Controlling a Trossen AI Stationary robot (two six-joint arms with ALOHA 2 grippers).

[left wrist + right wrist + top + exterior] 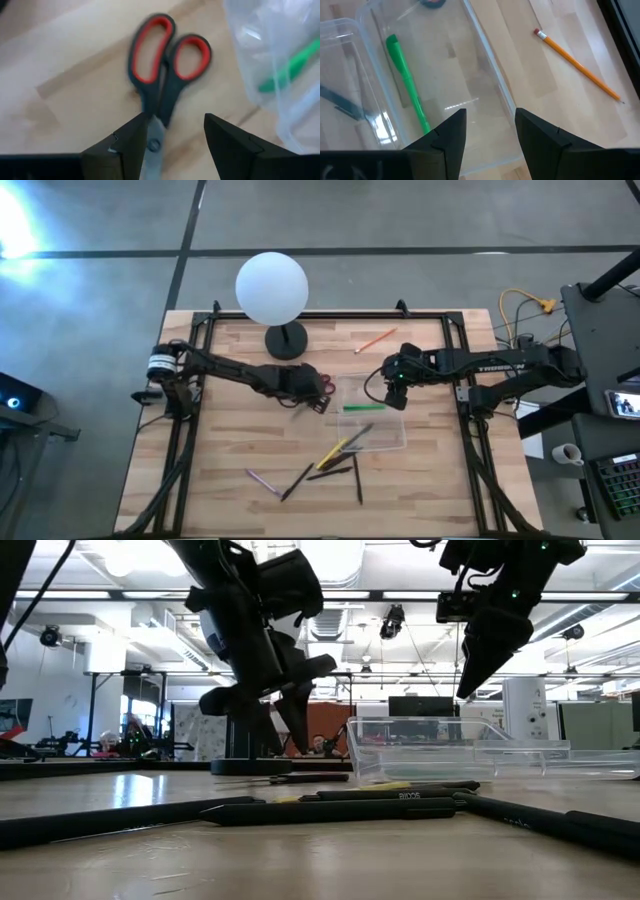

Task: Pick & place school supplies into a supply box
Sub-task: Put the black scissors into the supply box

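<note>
Work is only just begun — the green marker lies inside the clear supply box, and a dark pen seems to poke in over one edge, though it is hard to tell if it is really inside. The rest is not put away. The orange pencil lies on the table near the far edge, well apart from the box. A yellow pencil, a pink pen and some more dark pens lie in a loose bunch by the near side of the box. The red-handled scissors lie flat on the wood just beside the box, not yet picked up. The left gripper hangs low right over them. Its two fingers are spread wide, one on each side of the blades near the little screw, and they are not pinching anything. I think grabbing the scissors is the job in hand now, and it may be tricky because they lie so flat. The right gripper floats above the box, over the edge next to the marker. Its fingers are spread apart too, and they hold nothing. A white globe lamp stands at the back of the table — it is not one of the supplies.
</note>
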